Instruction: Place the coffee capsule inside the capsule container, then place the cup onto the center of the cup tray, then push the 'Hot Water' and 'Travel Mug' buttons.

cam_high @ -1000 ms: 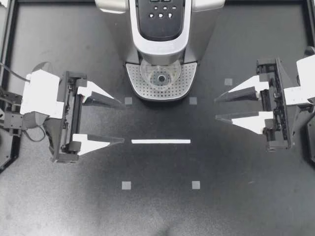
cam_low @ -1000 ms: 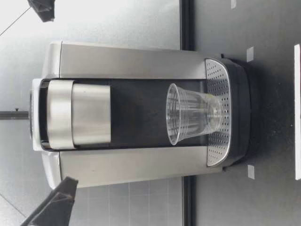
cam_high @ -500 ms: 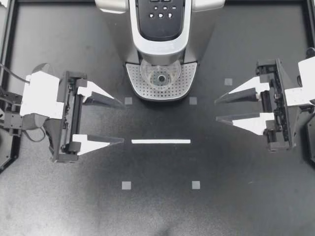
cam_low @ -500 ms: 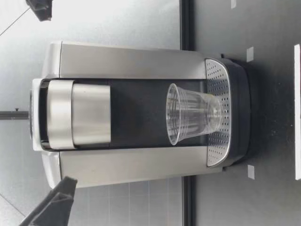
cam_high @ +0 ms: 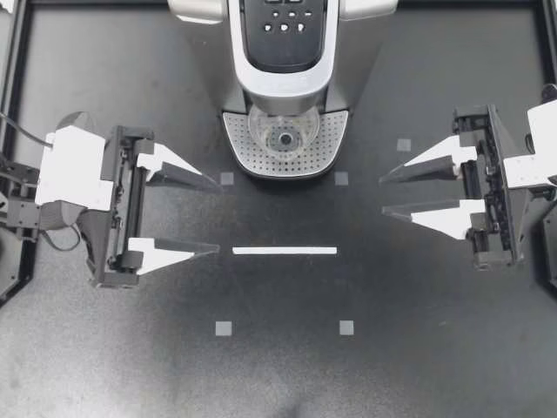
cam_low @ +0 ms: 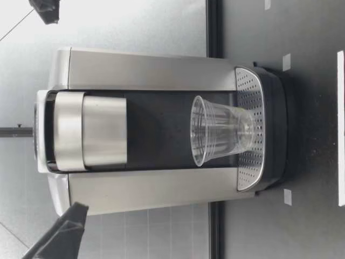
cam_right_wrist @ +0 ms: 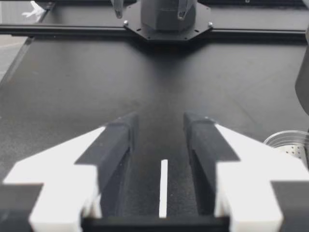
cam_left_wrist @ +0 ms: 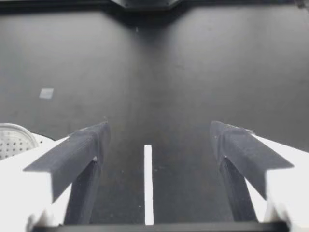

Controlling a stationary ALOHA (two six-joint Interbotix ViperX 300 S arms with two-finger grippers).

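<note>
Much of the coffee machine (cam_high: 284, 52) cut off; cup (cam_high: 284, 132) upright on cup tray (cam_high: 244, 144).

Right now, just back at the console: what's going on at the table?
Nothing is being handled. My left gripper and my right gripper are both open and empty, one at each side of the table, pointing toward the middle. The clear cup stands upright on the cup tray, below the coffee machine brew head. No capsule is in view, and neither gripper is near the buttons.
</note>
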